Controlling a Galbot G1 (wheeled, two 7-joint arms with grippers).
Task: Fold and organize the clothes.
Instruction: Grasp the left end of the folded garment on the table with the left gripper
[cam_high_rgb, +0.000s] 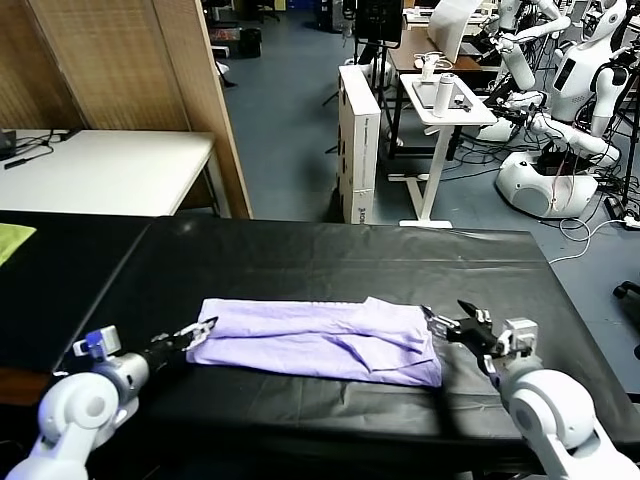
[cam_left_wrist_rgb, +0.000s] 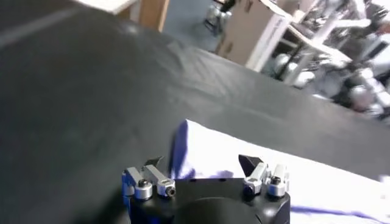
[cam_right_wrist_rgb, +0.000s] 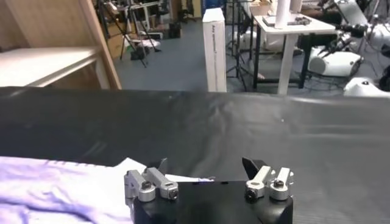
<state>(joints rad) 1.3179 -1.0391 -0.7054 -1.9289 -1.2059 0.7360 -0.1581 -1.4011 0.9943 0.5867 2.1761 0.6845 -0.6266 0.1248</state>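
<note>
Heads-up: your left gripper (cam_high_rgb: 203, 329) and right gripper (cam_high_rgb: 446, 325) sit spread apart at the T-shirt (cam_high_rgb: 320, 338) ends; pinch unevenly and the thin fabric bunches.

Right tool (cam_right_wrist_rgb: 204, 165) spread open beside lavender T-shirt (cam_right_wrist_rgb: 55, 185).

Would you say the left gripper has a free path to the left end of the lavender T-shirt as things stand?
Probably yes. The left gripper sits open right at the left end of the T-shirt, with only bare black table cover around it. The right gripper is at the opposite end.
</note>
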